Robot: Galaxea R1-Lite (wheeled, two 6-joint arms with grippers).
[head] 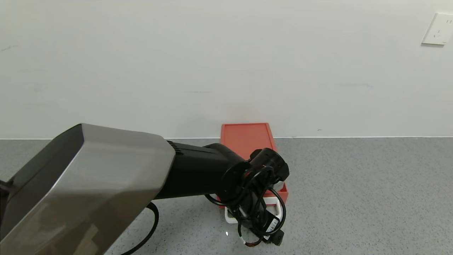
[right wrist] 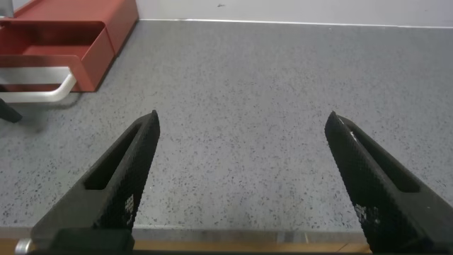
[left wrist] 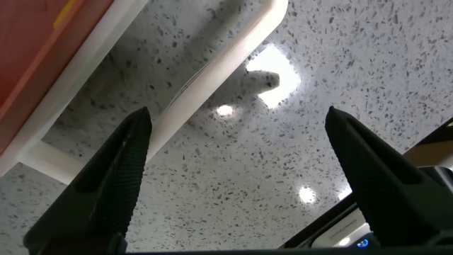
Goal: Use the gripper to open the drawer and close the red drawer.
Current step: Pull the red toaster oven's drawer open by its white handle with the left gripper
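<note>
The orange-red drawer (head: pixel 247 138) stands on the grey table against the wall, with its tray pulled out toward me; the right wrist view shows the open tray (right wrist: pixel 71 42). Its white U-shaped handle (head: pixel 279 209) faces me. My left gripper (head: pixel 263 230) hangs over the handle, fingers open and empty. In the left wrist view the handle bar (left wrist: pixel 212 71) lies just beyond the left gripper (left wrist: pixel 238 117), close to one finger (left wrist: pixel 120 177), and nothing is between the fingers. My right gripper (right wrist: pixel 243 117) is open and empty, well above the table, to the right of the drawer.
A white wall rises right behind the drawer unit, with a socket plate (head: pixel 439 28) at the upper right. My left arm's silver casing (head: pixel 88 184) fills the lower left of the head view. Speckled grey table (head: pixel 354 194) stretches to the right.
</note>
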